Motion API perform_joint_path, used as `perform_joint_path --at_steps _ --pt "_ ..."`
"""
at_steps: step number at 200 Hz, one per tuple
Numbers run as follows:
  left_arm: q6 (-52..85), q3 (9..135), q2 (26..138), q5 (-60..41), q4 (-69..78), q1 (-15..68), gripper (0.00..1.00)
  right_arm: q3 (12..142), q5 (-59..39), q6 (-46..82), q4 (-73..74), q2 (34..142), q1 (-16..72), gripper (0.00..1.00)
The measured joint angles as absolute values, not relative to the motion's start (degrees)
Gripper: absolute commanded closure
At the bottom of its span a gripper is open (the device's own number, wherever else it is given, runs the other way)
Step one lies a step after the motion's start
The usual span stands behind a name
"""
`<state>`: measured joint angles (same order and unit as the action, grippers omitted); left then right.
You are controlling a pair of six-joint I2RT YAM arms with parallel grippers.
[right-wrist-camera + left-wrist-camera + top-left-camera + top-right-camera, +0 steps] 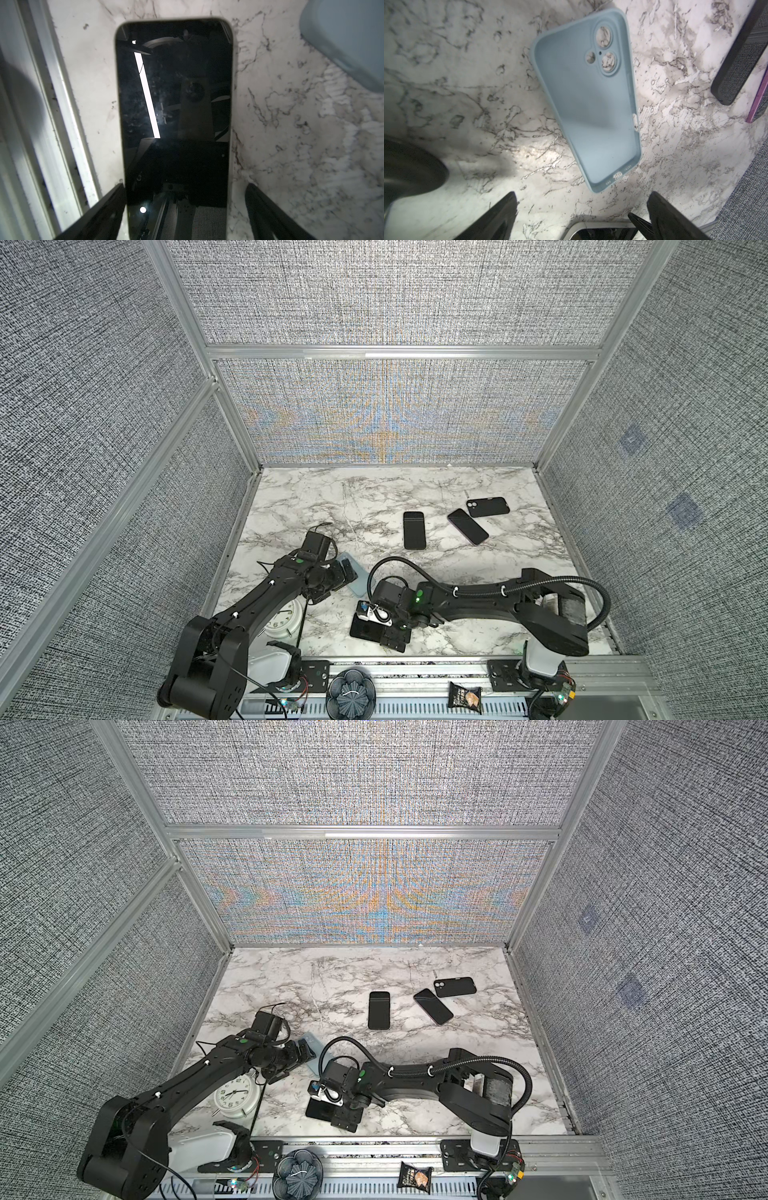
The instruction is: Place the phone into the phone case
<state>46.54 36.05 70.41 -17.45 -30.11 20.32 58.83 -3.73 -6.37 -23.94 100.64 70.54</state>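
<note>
A light blue phone case [358, 583] [314, 1048] lies open side up on the marble table. In the left wrist view the phone case [591, 104] lies just beyond my left gripper [582, 197] [347, 574], which is open and holds nothing. A phone [361, 628] [318, 1110] with a black screen and pale frame lies flat near the front edge. My right gripper [185, 199] [380, 635] is open and straddles the phone [176, 104]. One finger sits right beside the phone's edge and the other stands apart from it. A corner of the case [353, 31] shows nearby.
At the back right lie a black phone [414, 530], a purple-edged phone [467, 526] and a black case [487, 506]. A white alarm clock [284, 618] stands under the left arm. A metal rail [52, 124] runs along the front edge, with a snack packet [465, 697].
</note>
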Motion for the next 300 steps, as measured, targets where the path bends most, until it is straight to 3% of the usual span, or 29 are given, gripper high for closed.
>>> perform_joint_path --at_steps 94,208,300 --pt "46.54 35.55 68.84 -17.52 -30.44 19.79 0.01 60.97 -2.09 -7.44 -24.62 102.91 71.68 0.09" --pt "46.37 35.33 71.37 -20.08 -29.80 19.62 0.02 60.12 -2.90 -5.28 -25.08 101.73 68.75 0.28" --pt "45.04 32.51 71.26 -29.67 -26.04 19.51 0.14 50.68 -4.25 -1.93 -14.90 95.74 65.17 0.33"
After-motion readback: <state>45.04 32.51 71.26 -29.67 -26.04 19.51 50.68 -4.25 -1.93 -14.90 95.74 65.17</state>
